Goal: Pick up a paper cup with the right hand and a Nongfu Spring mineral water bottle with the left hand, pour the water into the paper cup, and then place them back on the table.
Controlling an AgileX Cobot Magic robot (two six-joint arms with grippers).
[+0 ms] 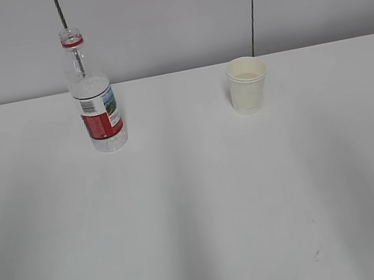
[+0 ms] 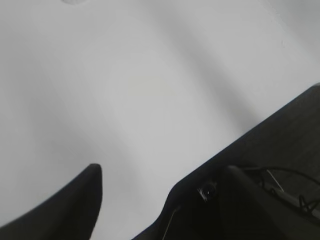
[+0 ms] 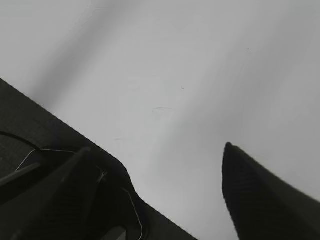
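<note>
The Nongfu Spring mineral water bottle [image 1: 97, 105] stands upright and capless at the back left of the white table [image 1: 198, 203], with clear water [image 1: 109, 140] in its lower part. The cream paper cup [image 1: 247, 84] stands upright at the back right. Neither arm shows in the exterior view. In the left wrist view my left gripper [image 2: 162, 172] is open and empty over bare table near its edge. In the right wrist view my right gripper [image 3: 155, 152] is open and empty over bare table. The bottle's base just shows at the top left edge of the left wrist view; the cup is out of both wrist views.
A small dark scuff mark [image 1: 316, 256] lies at the table's front right; faint marks [image 3: 161, 108] show in the right wrist view. A grey wall stands behind the table. The table edge runs diagonally past dark ground [image 2: 290, 130] in the left wrist view and in the right wrist view [image 3: 30, 125].
</note>
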